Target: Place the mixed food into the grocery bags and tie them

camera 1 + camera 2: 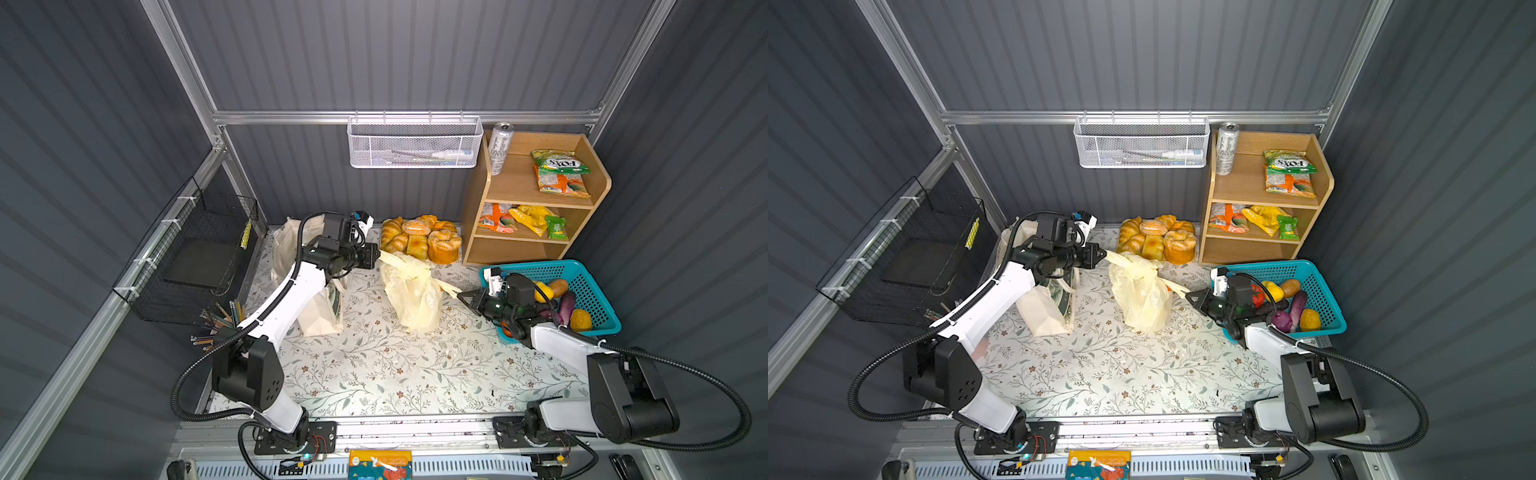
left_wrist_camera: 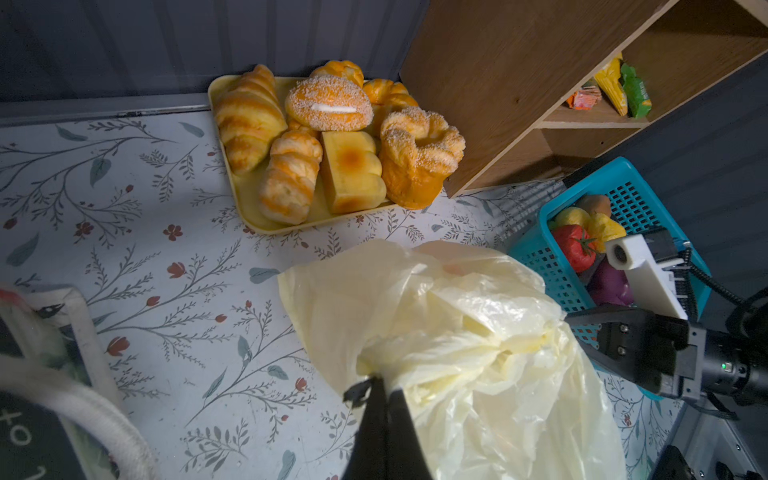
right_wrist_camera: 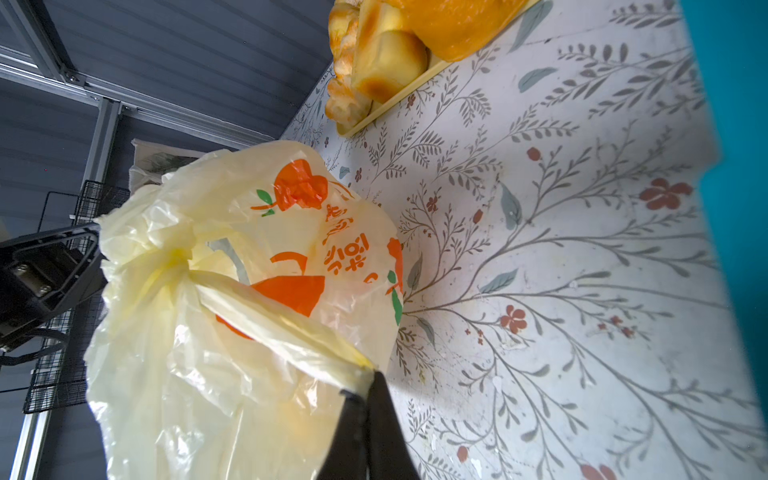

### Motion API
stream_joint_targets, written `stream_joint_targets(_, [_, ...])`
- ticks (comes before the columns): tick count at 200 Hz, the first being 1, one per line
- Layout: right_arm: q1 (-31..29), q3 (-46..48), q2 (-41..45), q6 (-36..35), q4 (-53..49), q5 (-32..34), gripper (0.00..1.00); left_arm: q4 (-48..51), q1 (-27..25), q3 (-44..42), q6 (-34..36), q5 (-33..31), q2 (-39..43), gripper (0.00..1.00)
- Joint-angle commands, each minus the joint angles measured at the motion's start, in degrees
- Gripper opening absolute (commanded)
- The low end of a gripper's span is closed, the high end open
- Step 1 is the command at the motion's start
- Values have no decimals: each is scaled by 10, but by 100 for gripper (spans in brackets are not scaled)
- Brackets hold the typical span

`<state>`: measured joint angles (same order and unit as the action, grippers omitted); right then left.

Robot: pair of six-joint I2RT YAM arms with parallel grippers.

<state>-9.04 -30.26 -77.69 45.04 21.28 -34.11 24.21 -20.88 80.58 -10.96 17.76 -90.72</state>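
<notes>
Lab booth staged as a shop, aluminium frame [image 1: 291, 117], grey panel walls [image 1: 374, 54], snack shelf [image 1: 517, 180], bread tray [image 2: 247, 199].

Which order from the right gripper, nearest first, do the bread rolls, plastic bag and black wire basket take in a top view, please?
1. plastic bag: handle in the right gripper.
2. bread rolls: back of table.
3. black wire basket: left wall.

A floral-patterned desk [image 1: 374, 374] carries a yellow tray [image 2: 249, 199] piled with bread pastries [image 1: 419, 239] at the back wall, just beside a wooden shelf [image 1: 473, 208]. A teal lattice basket [image 1: 598, 295] sits in front of the shelf. A white mesh basket [image 1: 415, 145] hangs on the rear rail, a black wire basket [image 1: 199, 249] on the left one, with pencils [image 1: 220, 320] below it
</notes>
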Motion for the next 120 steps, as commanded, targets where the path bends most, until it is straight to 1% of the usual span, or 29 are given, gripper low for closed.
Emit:
stream_joint_targets(1, [28, 32, -10, 12, -73, 74, 0, -15, 52, -30, -1, -71, 41, 0])
stream_joint_targets(28, [31, 39, -15, 15, -63, 69, 0, -37, 68, -70, -6, -63, 61, 0])
stream_joint_targets(44, [31, 37, -24, 18, -51, 51, 0, -63, 68, -81, -2, -15, 63, 0])
stream_joint_targets(59, [31, 34, -24, 17, -50, 43, 0, -78, 67, -85, -3, 7, 63, 0])
stream_joint_targets(65, [31, 31, -22, 14, -54, 39, 0, -84, 67, -84, 2, 37, 62, 0])
stream_joint_targets(83, [28, 16, -13, -3, -84, 33, 0, -102, 54, -85, 9, 78, 58, 0])
stream_joint_targets(102, [20, -12, -4, -31, -141, 37, 0, -95, 24, -72, 28, 85, 42, 0])
stream_joint_targets(115, [12, -34, 4, -55, -192, 52, 0, -79, 4, -60, 35, 81, 25, 0])
stream_joint_targets(120, [8, -40, 8, -61, -209, 58, 6, -76, -4, -59, 37, 75, 21, 0])
